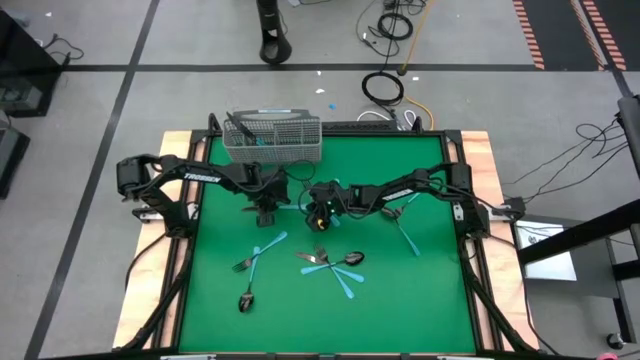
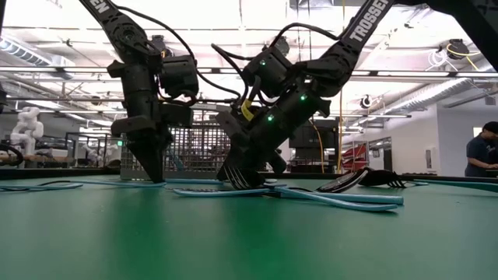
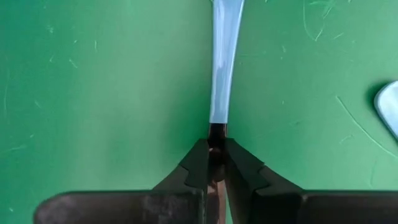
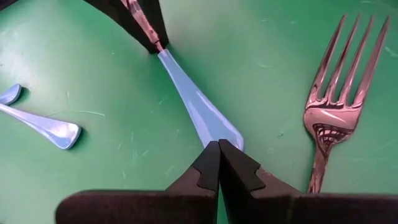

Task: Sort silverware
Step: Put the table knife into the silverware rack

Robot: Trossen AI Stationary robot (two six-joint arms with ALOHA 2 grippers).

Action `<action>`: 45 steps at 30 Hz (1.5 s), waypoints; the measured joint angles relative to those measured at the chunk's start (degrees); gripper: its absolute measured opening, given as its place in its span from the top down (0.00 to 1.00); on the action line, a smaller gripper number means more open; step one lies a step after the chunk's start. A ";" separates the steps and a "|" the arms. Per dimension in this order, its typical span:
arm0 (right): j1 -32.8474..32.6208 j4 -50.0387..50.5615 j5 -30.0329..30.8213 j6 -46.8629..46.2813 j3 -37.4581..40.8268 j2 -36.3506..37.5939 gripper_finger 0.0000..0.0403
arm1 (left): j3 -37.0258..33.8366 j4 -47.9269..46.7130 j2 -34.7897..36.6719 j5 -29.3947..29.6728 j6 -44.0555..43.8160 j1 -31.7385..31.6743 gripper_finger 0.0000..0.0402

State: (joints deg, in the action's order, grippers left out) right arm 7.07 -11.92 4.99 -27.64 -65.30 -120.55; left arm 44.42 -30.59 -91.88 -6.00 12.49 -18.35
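Observation:
A piece of silverware with a light blue handle (image 3: 222,56) lies on the green table between my two grippers. My left gripper (image 3: 216,163) points down and is closing on its metal neck; its head is hidden under the fingers. My right gripper (image 4: 217,149) is shut and slants down onto the handle's broad free end (image 4: 211,121). More silverware lies loose toward the near edge: a metal fork (image 4: 333,106), blue handles (image 4: 46,127), a cluster (image 1: 330,262), a fork (image 1: 258,255) and a spoon (image 1: 245,300). My left gripper has the thin metal neck (image 3: 216,134) between its two fingers, just where the blue handle ends. The fingers come from above, pointing down, one on each side of the neck. The piece lies flat on the table, its handle reaching toward my right gripper. My right gripper's shut fingertips (image 4: 208,158) stand at the handle's rounded free end (image 4: 227,138), slanting down from the table's right. The tips cover the very end, so I cannot tell whether they press on it or only stand over it.
The grey wire-mesh basket (image 1: 272,138) stands at the table's far edge, just behind my left gripper. Another blue-handled fork (image 1: 405,225) lies at the right, under the right arm. Bare green surface lies along the near edge and at the left.

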 joint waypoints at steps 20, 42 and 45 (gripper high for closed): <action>-0.72 -1.17 2.35 3.79 0.32 1.55 1.00 | 6.30 -6.66 1.95 0.44 0.32 0.00 1.00; -0.79 0.20 3.92 3.10 2.21 2.78 1.00 | 6.54 -6.13 2.09 -0.20 -0.17 0.04 0.98; -0.81 -0.78 4.78 2.69 3.30 2.88 1.00 | 6.54 -5.96 2.12 -0.22 -0.17 0.04 0.98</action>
State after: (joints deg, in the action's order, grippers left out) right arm 6.26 -12.71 9.78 -24.95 -62.00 -117.67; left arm 50.96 -36.55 -89.76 -6.22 12.32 -18.31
